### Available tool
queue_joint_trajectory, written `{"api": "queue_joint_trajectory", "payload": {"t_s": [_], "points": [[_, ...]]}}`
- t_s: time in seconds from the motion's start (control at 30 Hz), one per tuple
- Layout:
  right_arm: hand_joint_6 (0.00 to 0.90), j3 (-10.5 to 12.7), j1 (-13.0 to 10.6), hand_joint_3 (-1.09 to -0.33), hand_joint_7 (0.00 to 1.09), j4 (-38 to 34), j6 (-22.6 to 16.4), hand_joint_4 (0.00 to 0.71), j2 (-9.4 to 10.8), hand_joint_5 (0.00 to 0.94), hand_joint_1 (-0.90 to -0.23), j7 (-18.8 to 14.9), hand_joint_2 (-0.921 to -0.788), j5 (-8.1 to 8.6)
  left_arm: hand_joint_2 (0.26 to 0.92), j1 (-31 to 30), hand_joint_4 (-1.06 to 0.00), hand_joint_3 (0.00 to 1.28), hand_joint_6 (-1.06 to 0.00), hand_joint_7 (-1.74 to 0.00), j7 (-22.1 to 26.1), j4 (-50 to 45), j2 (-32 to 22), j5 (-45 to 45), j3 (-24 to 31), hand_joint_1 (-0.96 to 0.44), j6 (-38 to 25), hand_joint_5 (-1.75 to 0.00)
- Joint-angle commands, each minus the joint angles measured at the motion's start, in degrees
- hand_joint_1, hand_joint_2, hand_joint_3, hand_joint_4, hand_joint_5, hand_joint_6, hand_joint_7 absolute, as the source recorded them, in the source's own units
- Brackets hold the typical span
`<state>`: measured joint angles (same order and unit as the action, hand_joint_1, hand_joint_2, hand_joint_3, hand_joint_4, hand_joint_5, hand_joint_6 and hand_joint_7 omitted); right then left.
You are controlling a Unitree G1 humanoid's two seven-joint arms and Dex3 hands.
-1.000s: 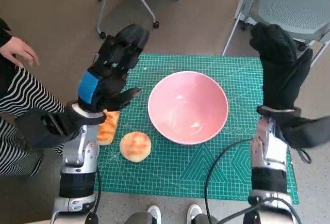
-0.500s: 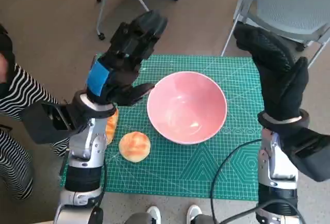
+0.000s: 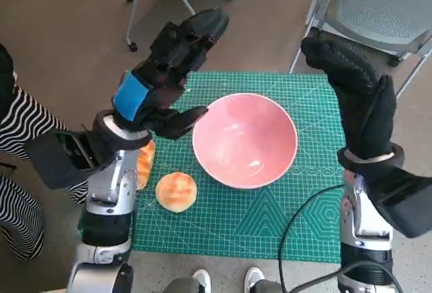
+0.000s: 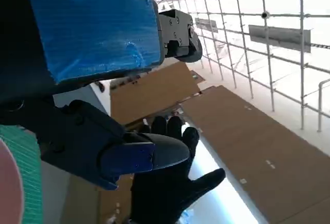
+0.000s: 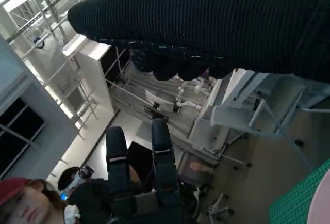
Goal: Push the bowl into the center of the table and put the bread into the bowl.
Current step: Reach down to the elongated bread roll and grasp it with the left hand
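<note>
Pictured from the head camera: pink bowl (image 3: 245, 140) resting empty near the middle of the green cutting mat (image 3: 283, 219), a shade toward its far edge, with nothing touching it. Raised above the mat's left side, the left hand (image 3: 164, 77), blue tape across its back, fingers spread and holding nothing, thumb reaching toward the bowl's left rim but apparently short of contact. Lifted over the mat's far right corner, the right hand (image 3: 356, 94) in its black knitted glove, fingers extended and together, likewise empty and clear of the bowl. Lying on the mat near its left edge, a round bread roll (image 3: 176, 191), just beside the bowl's near-left rim and apart from it; behind it, partly hidden under the left forearm, a second orange-brown piece of bread (image 3: 142, 165). At the left edge of the picture, a person's striped trouser legs (image 3: 27, 134); beyond the far edge of the mat, chair legs and castors on the brown floor. Judged from the layout: bowl already at or close to centre, so the pushing step looks largely done or needing only a small nudge; bread not yet picked up, bowl yet to be filled. Wrist cameras aimed upward at ceiling and room, adding nothing about bowl or bread.
</note>
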<state>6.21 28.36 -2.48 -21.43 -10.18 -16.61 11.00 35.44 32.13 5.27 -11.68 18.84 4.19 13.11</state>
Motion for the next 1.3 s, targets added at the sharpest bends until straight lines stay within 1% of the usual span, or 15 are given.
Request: {"api": "queue_joint_trajectory", "payload": {"t_s": [0.03,0.07,0.13,0.2,0.27,0.33,0.4,0.43,0.53,0.6,0.63,0.77,0.87,1.07,1.3], "points": [[0.063,-0.39,-0.32,-0.62,0.56,-0.72,1.1,0.215,0.47,0.022,-0.729,0.65,-0.921,-0.31,0.689,1.79,0.0,0.66,0.0,-0.56,2.4,1.01,-6.42,-2.82,2.27,-0.55,3.89,-0.24],[0.062,-0.33,-0.33,-0.619,0.56,-0.88,1.16,0.215,0.54,0.022,-0.729,0.66,-0.921,-0.11,0.685,2.49,0.0,0.65,0.0,-0.57,2.99,2.32,-9.0,-4.96,2.7,-0.55,6.03,-0.26],[0.062,-0.35,-0.34,-0.618,0.57,-0.97,1.27,0.216,0.65,0.021,-0.731,0.76,-0.921,0.01,0.677,3.28,0.0,0.61,0.0,-0.6,3.64,4.04,-11.68,-7.12,3.09,-0.53,8.61,-0.3],[0.061,-0.25,-0.55,-0.617,0.57,-0.97,1.4,0.216,0.69,0.021,-0.733,0.68,-0.921,0.39,0.677,4.5,0.0,0.58,0.0,-0.62,4.99,5.97,-16.48,-10.2,3.39,-0.52,11.08,-0.33],[0.062,-0.12,-0.75,-0.615,0.57,-1.09,1.44,0.218,0.72,0.021,-0.736,0.57,-0.921,0.8,0.704,5.78,-0.02,0.45,0.0,-0.69,6.94,8.29,-21.06,-12.15,3.52,-0.48,12.66,-0.38],[0.062,-0.01,-0.86,-0.614,0.57,-1.25,1.4,0.219,0.78,0.02,-0.737,0.48,-0.921,1.1,0.715,7.03,-0.05,0.36,0.0,-0.74,8.72,11.08,-24.39,-13.3,3.38,-0.44,14.19,-0.37],[0.063,-0.01,-0.92,-0.612,0.57,-1.27,1.39,0.22,0.85,0.02,-0.738,0.48,-0.921,1.2,0.737,7.92,-0.12,0.23,-0.05,-0.72,9.66,13.29,-26.19,-13.92,3.12,-0.39,15.73,-0.31],[0.063,0.06,-0.93,-0.612,0.57,-1.43,1.29,0.22,0.87,0.02,-0.738,0.37,-0.921,1.39,0.743,8.64,-0.13,0.21,-0.06,-0.72,10.54,15.05,-27.67,-14.61,2.75,-0.39,16.7,-0.29],[0.064,0.21,-0.83,-0.611,0.57,-2.0,0.99,0.222,0.92,0.02,-0.738,0.1,-0.921,1.74,0.758,10.44,-0.24,0.09,-0.17,-0.6,12.58,19.33,-31.04,-16.43,1.53,-0.3,18.99,-0.17],[0.064,0.25,-0.77,-0.611,0.57,-2.2,0.86,0.223,1.0,0.02,-0.737,0.09,-0.921,1.79,0.762,11.54,-0.29,0.05,-0.22,-0.53,13.54,22.26,-32.95,-18.09,0.55,-0.24,21.55,-0.12],[0.064,0.26,-0.76,-0.611,0.57,-2.25,0.86,0.224,1.07,0.02,-0.736,0.13,-0.921,1.82,0.76,12.15,-0.31,0.04,-0.26,-0.48,13.34,24.12,-34.21,-20.07,-0.19,-0.2,24.29,-0.09],[0.066,0.32,-0.6,-0.61,0.57,-2.78,0.78,0.228,1.37,0.02,-0.729,0.09,-0.921,2.02,0.736,14.16,-0.42,0.01,-0.47,-0.21,9.8,30.58,-38.2,-28.63,-2.81,-0.07,35.95,-0.02],[0.066,0.27,-0.57,-0.611,0.57,-3.07,0.71,0.228,1.69,0.02,-0.724,0.11,-0.921,2.1,0.725,15.2,-0.46,0.0,-0.55,-0.11,5.87,34.41,-40.19,-35.05,-4.58,-0.04,43.69,-0.01],[0.065,0.04,-0.43,-0.613,0.57,-3.23,0.98,0.227,1.97,0.017,-0.72,0.19,-0.921,2.25,0.713,16.62,-0.48,0.0,-0.6,-0.04,-0.96,40.61,-42.07,-44.74,-8.01,-0.11,53.6,0.0],[0.063,-0.15,-0.11,-0.625,0.57,-3.52,0.93,0.221,1.86,0.011,-0.71,-0.06,-0.921,2.53,0.71,17.52,-0.47,0.0,-0.58,-0.01,-6.87,46.76,-42.55,-51.36,-12.42,-0.22,59.58,0.0]]}}
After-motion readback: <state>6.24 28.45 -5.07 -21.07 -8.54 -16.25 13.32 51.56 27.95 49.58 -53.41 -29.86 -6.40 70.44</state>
